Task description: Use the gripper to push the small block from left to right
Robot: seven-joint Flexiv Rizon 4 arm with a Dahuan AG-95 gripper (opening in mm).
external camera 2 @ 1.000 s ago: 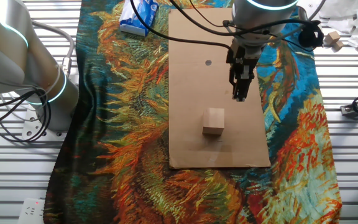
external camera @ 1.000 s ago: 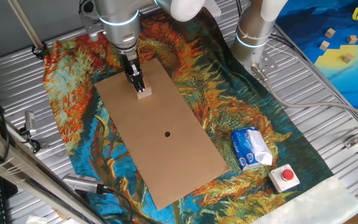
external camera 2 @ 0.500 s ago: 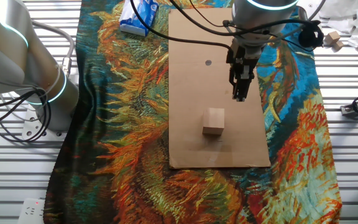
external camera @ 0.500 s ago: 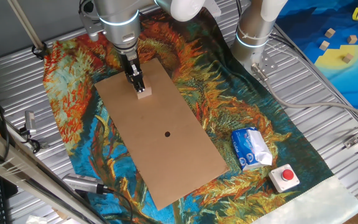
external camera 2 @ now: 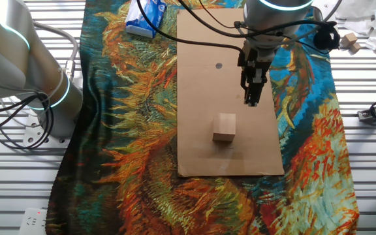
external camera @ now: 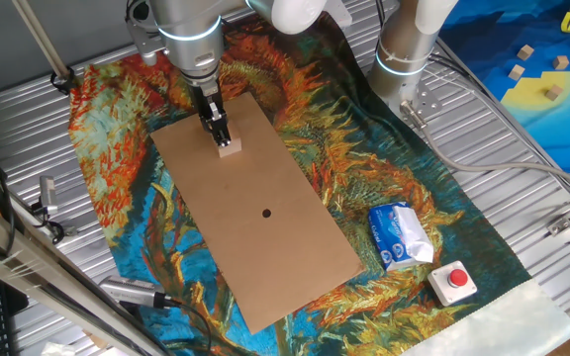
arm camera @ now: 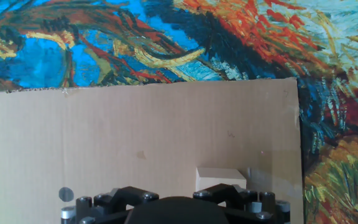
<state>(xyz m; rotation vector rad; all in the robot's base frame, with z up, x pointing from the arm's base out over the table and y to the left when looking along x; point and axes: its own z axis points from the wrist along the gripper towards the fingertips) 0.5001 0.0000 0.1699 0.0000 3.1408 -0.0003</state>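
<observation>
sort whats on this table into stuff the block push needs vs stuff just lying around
Needed for the push:
- gripper
- small block
- cardboard sheet that the block sits on

Just lying about:
- blue-and-white packet
- red button box
- second arm column
- tiny wooden blocks on the blue-yellow mat

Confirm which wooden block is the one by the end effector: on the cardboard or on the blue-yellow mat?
The small block on the cardboard sheet, alone beside the end effector. The tiny blocks lie scattered on the blue-yellow mat, far off.
</observation>
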